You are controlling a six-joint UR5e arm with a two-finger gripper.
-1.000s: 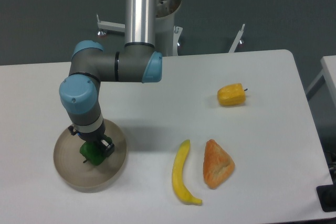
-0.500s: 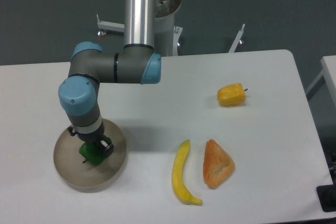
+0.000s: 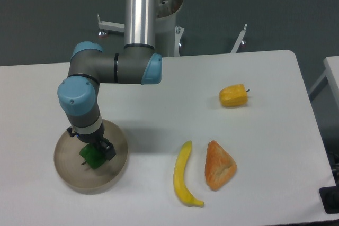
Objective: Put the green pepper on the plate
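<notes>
The green pepper [image 3: 90,156] is over the middle of the beige plate [image 3: 71,177] at the table's left front. My gripper [image 3: 95,154] points straight down over the plate and is opening to let go of the pepper, which shows only as a small green patch under the fingers. The arm's wrist hides the top of the pepper and the plate's far rim. Whether the pepper touches the plate's surface cannot be told.
A yellow-orange pepper [image 3: 234,96] lies at the right back. A banana [image 3: 184,174] and a triangular orange pastry [image 3: 219,165] lie side by side at the front centre. The robot's base column [image 3: 142,9] stands at the table's back edge.
The wrist and the pepper are still over the same part of the plate. The other objects have not moved.
</notes>
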